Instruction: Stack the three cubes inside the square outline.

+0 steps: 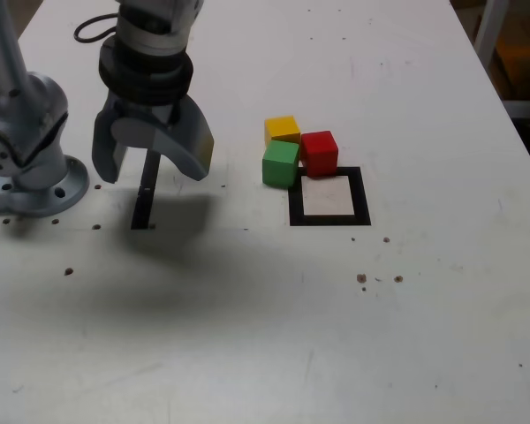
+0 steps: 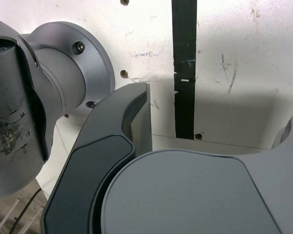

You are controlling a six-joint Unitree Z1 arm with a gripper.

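The square outline of black tape with a pale interior [image 1: 363, 196] lies flat on the white table [image 1: 442, 291], its sides nearly in line with the exterior view's edges; being square, it has no long axis. The small solid red cube [image 1: 319, 154] sits on the outline's far side, over its corner toward the exterior view's left, turned slightly. The small solid green cube [image 1: 280, 164] is just beside that corner, and the small solid yellow cube [image 1: 282, 130] is behind the green one. None shows a long axis.

The grey two-jawed gripper [image 1: 157, 175] is spread wide, holding nothing, above the straight black tape strip [image 1: 147, 190], near the grey metal arm base [image 1: 41, 190] and well apart from the cubes.
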